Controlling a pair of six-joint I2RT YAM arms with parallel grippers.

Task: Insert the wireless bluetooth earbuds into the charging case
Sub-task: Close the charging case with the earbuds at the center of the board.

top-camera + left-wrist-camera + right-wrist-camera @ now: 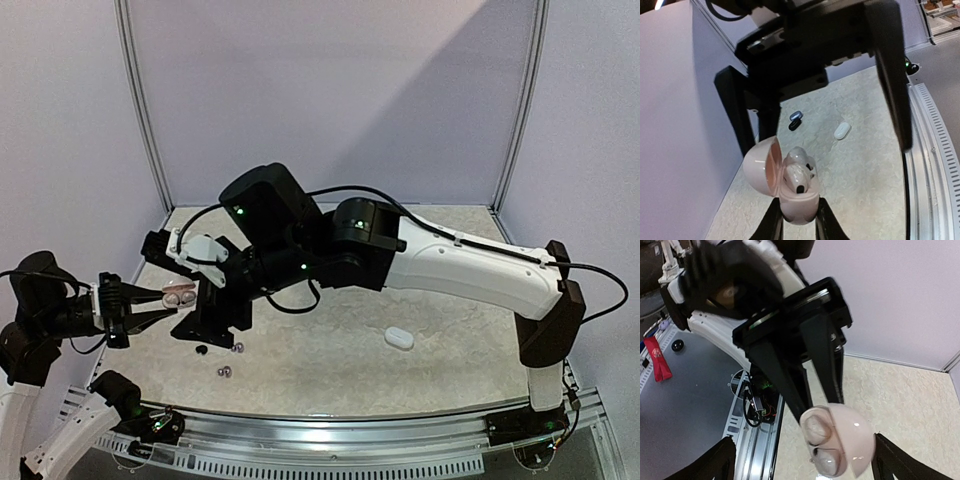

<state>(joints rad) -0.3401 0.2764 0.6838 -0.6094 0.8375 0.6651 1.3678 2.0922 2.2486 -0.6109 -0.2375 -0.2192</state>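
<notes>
Now left jaws clamp open pink charging case, earbuds inside; right jaws wide, facing it.

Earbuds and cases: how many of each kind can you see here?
Cases: 2, the open pink case and the shut white case.
Earbuds in the pink case: 2.
Loose earbuds on the table: 3.
Total: 7.

Left fingers clasp the open pink case, right fingers just beside it, loose earbuds nearby
</notes>
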